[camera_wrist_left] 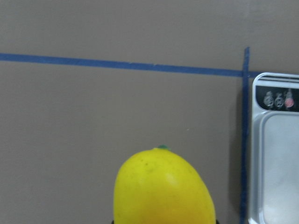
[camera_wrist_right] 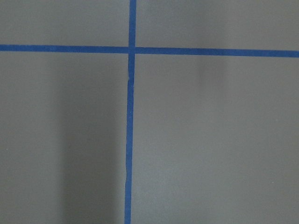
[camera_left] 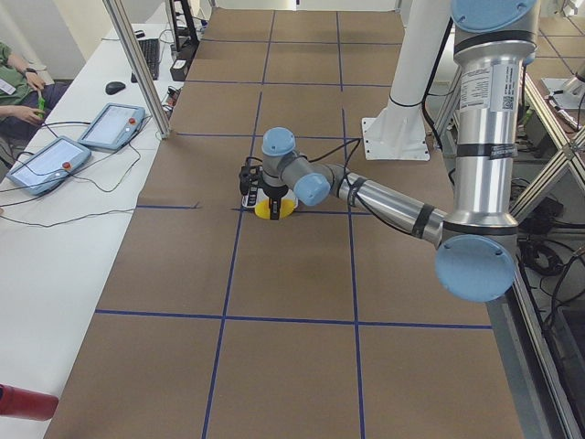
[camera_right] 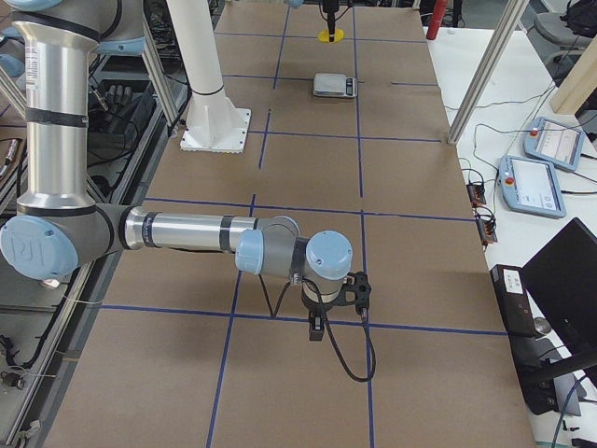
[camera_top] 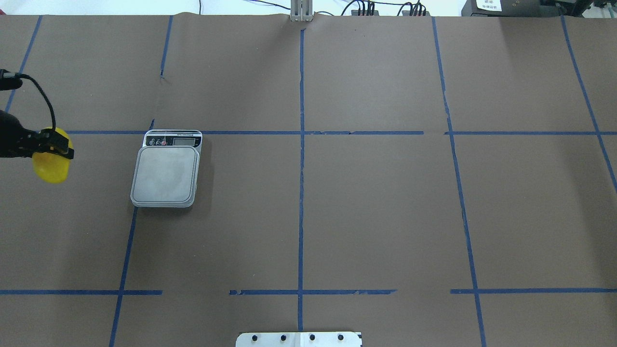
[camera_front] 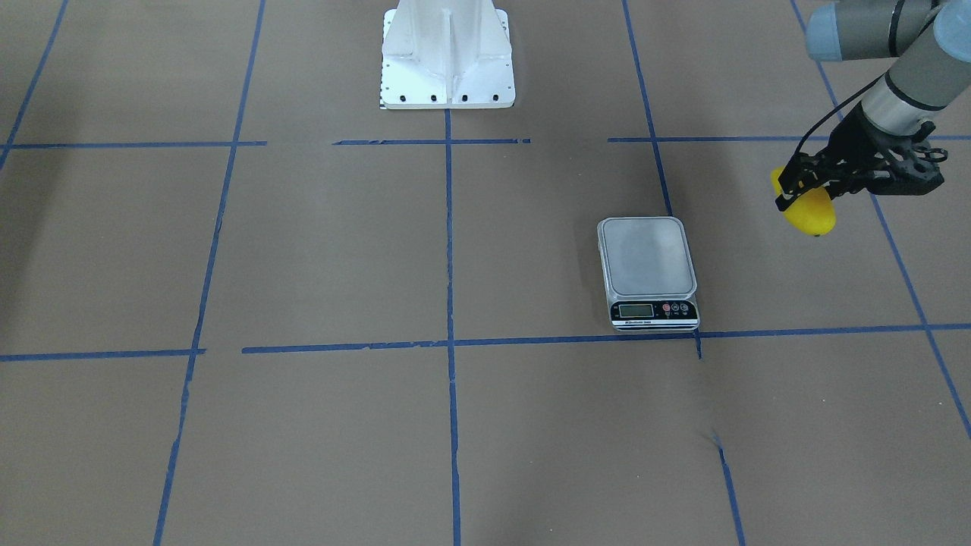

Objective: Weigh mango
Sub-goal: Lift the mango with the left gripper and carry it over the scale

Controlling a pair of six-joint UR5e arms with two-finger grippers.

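The mango point(camera_front: 813, 214) is bright yellow and smooth. My left gripper point(camera_front: 794, 191) is shut on it from above, out past the scale's side towards my left. The mango also shows in the overhead view point(camera_top: 51, 166) at the left edge with the gripper point(camera_top: 52, 144) on it, and it fills the bottom of the left wrist view point(camera_wrist_left: 163, 189). The grey scale point(camera_front: 647, 262) sits on the table with its platform bare; it also shows in the overhead view point(camera_top: 165, 174). My right gripper point(camera_right: 322, 313) shows only in the exterior right view, low over the table; I cannot tell whether it is open or shut.
The white robot base point(camera_front: 447, 57) stands at the table's middle on the robot's side. Blue tape lines point(camera_front: 449, 243) divide the brown table surface into squares. Operator tablets point(camera_left: 111, 125) lie on a side table.
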